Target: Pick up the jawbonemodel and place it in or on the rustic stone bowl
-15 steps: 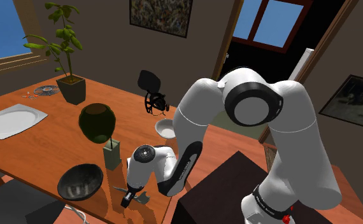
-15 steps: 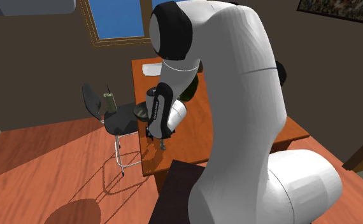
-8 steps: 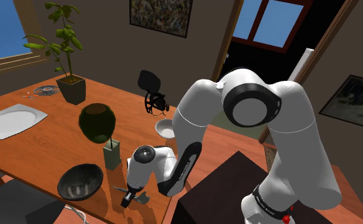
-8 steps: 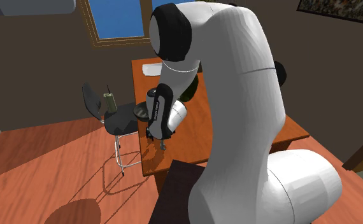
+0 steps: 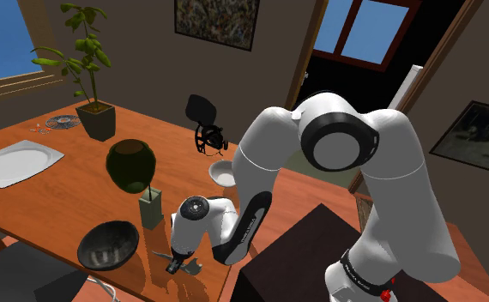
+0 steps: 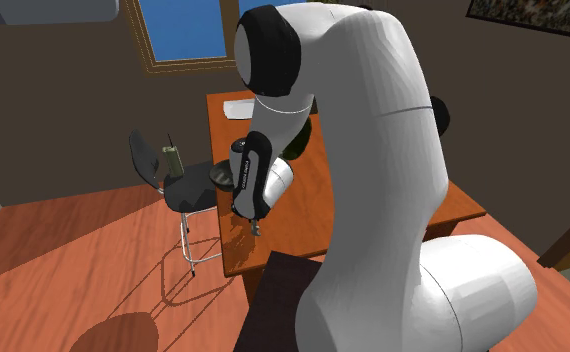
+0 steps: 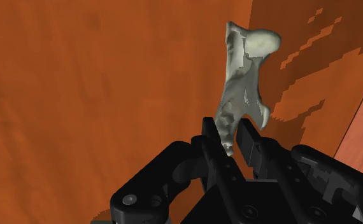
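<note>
A pale grey-green jawbone model (image 7: 241,83) lies on the orange-brown table and sticks out ahead of my gripper (image 7: 228,137). The two black fingers clasp its near end between them, so the gripper is shut on it. In the shoulder view the gripper (image 5: 176,265) is down at the table's near edge, with the jawbone model (image 5: 191,268) showing beside it. The dark stone bowl (image 5: 108,244) stands a short way toward the shoulder view's left of the gripper. In the second exterior view the gripper (image 6: 256,228) is low over the table near its front edge.
On the table stand a small container with a stick (image 5: 151,207), a dark green round vase (image 5: 131,165), a little white bowl (image 5: 222,173), a potted plant (image 5: 94,116) and a white plate (image 5: 15,163). A black chair (image 6: 173,182) stands beside the table edge.
The fingers have closed on the near end of the jawbone model. The arm has hardly moved.
</note>
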Tool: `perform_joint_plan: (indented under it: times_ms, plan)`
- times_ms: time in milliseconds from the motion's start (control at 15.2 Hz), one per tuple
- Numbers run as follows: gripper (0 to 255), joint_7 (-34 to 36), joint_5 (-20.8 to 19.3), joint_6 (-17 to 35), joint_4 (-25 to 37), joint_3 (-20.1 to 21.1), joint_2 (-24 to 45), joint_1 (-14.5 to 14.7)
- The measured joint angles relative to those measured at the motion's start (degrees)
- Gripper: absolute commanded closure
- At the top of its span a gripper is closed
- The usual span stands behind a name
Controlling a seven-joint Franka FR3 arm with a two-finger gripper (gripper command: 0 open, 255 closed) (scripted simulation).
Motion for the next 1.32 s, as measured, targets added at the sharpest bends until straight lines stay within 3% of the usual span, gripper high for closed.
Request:
perform_joint_plan:
  times_ms: [660, 1320]
  plan:
    - [255, -2.2, 1.7, -3.4, -2.5, 3.5, -5.4, -2.9]
    - [255, -6.7, 6.2, -8.9, -5.7, 9.5, -13.5, -8.0]
